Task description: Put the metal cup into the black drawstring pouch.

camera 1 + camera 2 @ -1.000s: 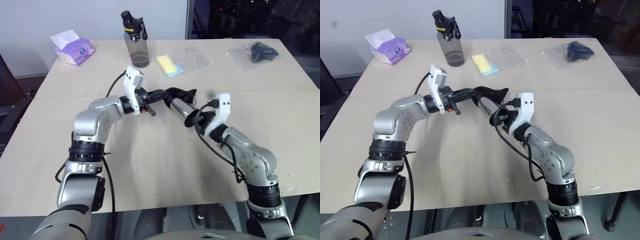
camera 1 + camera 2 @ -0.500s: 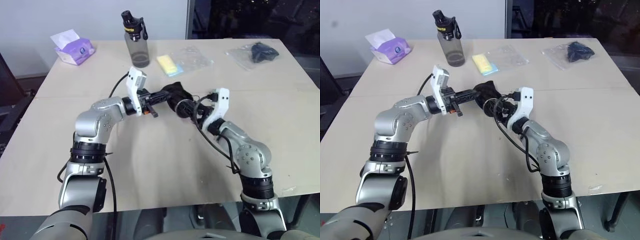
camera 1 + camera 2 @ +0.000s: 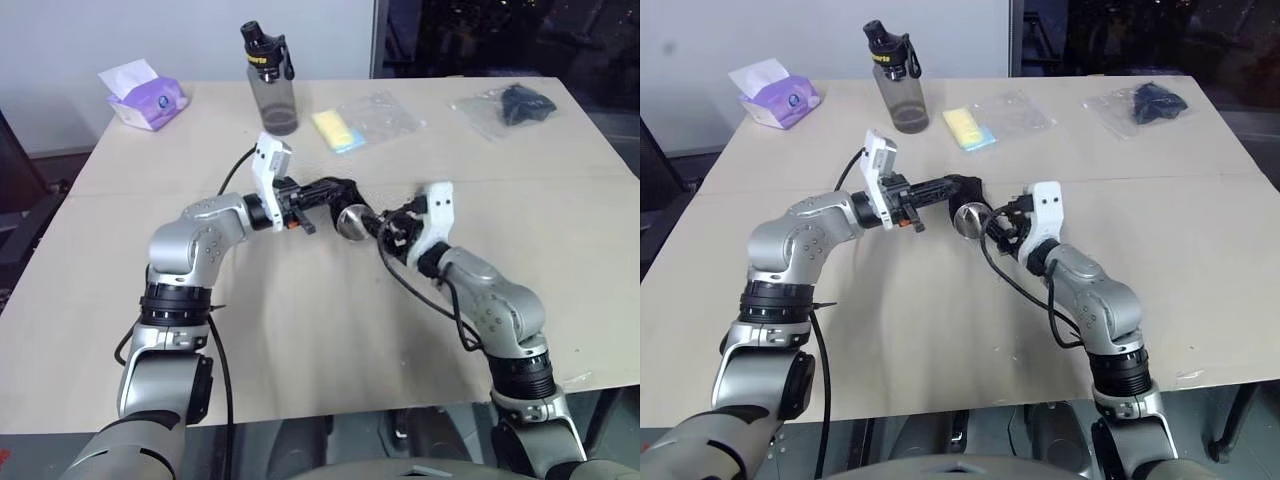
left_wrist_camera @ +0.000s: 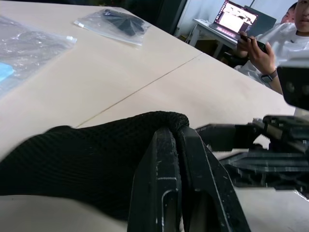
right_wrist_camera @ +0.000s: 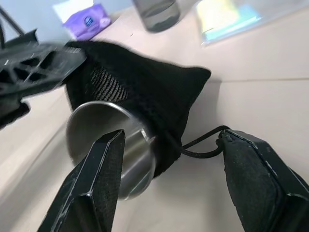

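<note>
The black drawstring pouch [image 3: 335,190] is held at its rim by my left gripper [image 3: 318,190], whose fingers [image 4: 166,159] are shut on the mesh fabric. The metal cup [image 5: 108,140] lies partly inside the pouch [image 5: 145,82], with its shiny end sticking out of the mouth towards my right gripper. My right gripper [image 5: 171,137] stands partly open just behind the cup [image 3: 352,220], one finger on each side and not touching it. The thin black cord [image 5: 203,147] runs from the pouch to one finger of my right gripper.
At the back of the table [image 3: 300,330] stand a smoky-grey water bottle [image 3: 270,80], a purple tissue pack [image 3: 145,98], a yellow sponge on clear plastic [image 3: 335,130] and a dark object in a clear bag [image 3: 510,105]. A person with a laptop [image 4: 270,43] sits beyond.
My right gripper pushed the cup into the pouch, then opened and let go of it. The left gripper kept its hold and stayed in place.
</note>
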Robot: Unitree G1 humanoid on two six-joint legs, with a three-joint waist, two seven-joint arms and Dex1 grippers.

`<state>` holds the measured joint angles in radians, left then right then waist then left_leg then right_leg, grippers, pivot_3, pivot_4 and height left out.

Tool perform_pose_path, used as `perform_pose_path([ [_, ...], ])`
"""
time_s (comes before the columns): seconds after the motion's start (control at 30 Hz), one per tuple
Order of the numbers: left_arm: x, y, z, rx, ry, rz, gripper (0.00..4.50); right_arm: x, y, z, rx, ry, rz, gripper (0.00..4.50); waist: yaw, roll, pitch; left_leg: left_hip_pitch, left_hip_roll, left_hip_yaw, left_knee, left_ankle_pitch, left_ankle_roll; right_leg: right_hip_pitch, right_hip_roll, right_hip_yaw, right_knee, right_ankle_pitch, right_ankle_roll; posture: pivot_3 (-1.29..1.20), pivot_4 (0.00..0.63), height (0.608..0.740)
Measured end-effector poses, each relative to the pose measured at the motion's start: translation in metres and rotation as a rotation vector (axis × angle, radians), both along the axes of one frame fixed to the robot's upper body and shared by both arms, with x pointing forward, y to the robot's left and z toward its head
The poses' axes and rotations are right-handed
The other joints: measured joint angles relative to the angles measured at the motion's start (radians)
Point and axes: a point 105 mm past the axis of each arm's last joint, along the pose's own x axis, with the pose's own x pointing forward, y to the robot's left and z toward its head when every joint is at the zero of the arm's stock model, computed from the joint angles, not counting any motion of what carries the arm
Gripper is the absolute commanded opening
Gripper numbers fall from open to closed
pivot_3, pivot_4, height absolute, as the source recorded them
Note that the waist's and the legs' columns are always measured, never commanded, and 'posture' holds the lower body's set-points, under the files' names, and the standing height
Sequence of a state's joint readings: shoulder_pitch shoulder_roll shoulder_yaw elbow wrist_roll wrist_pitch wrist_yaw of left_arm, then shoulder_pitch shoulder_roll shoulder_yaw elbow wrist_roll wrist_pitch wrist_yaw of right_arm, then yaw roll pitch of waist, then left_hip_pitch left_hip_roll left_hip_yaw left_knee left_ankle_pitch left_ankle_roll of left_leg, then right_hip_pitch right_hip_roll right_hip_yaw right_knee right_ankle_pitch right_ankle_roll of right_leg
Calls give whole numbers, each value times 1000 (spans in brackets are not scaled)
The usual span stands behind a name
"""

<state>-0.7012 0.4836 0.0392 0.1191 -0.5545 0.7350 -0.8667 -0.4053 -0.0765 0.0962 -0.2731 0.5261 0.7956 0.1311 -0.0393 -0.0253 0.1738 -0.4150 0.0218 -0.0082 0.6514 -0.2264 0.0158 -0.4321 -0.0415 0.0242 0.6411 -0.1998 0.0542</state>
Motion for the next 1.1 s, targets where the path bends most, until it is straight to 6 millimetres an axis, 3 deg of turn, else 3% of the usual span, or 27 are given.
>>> perform_pose_path([
  [0.17, -3, -2, 3, -2, -5, -11, 0, 0, -2, 6, 24, -33, 12, 3195, 1, 0, 0, 0, 0, 0, 0, 0, 0, 0, 0, 0, 0, 0, 0, 0, 150, 740],
  [0.27, -4, -2, 5, -10, -7, -14, 0, -4, -19, 21, -6, -144, 52, 3195, 5, 0, 0, 0, -1, 0, 0, 0, 0, 0, 0, 0, -1, 0, 0, 0, 150, 740],
  [0.33, -3, -1, 6, -11, -7, -9, 0, -5, -39, 22, -152, -240, 65, 3195, 7, 0, 0, 0, -1, 0, 0, 0, 0, 1, -1, 0, -1, 0, 0, 0, 150, 740],
  [0.47, -3, 0, 6, -11, -6, -6, 0, 1, -66, -6, -504, -312, 70, 3195, 1, 0, 0, 1, -1, 1, 1, 0, 0, 1, 0, 0, -1, 0, 0, 0, 150, 740],
  [0.63, -3, -1, 5, -11, -2, -4, 0, 10, -54, -35, -507, -297, 56, 3195, -2, 0, 0, 1, 1, 0, 0, 0, 0, 0, 2, 1, 0, 0, 0, 0, 150, 740],
  [0.87, -3, 0, 5, -6, 9, 2, 0, 9, -43, -47, -467, -295, 117, 3195, 5, -1, 0, 0, 0, 1, 1, 0, 0, 1, 0, 2, -1, 0, 0, 0, 150, 740],
  [1.1, -2, 2, 6, -6, 7, 8, 0, 1, -29, -47, -412, -295, 221, 3195, 5, -1, 0, 1, 0, 1, 1, 0, 0, 1, 1, 1, 0, 0, 0, 0, 150, 740],
])
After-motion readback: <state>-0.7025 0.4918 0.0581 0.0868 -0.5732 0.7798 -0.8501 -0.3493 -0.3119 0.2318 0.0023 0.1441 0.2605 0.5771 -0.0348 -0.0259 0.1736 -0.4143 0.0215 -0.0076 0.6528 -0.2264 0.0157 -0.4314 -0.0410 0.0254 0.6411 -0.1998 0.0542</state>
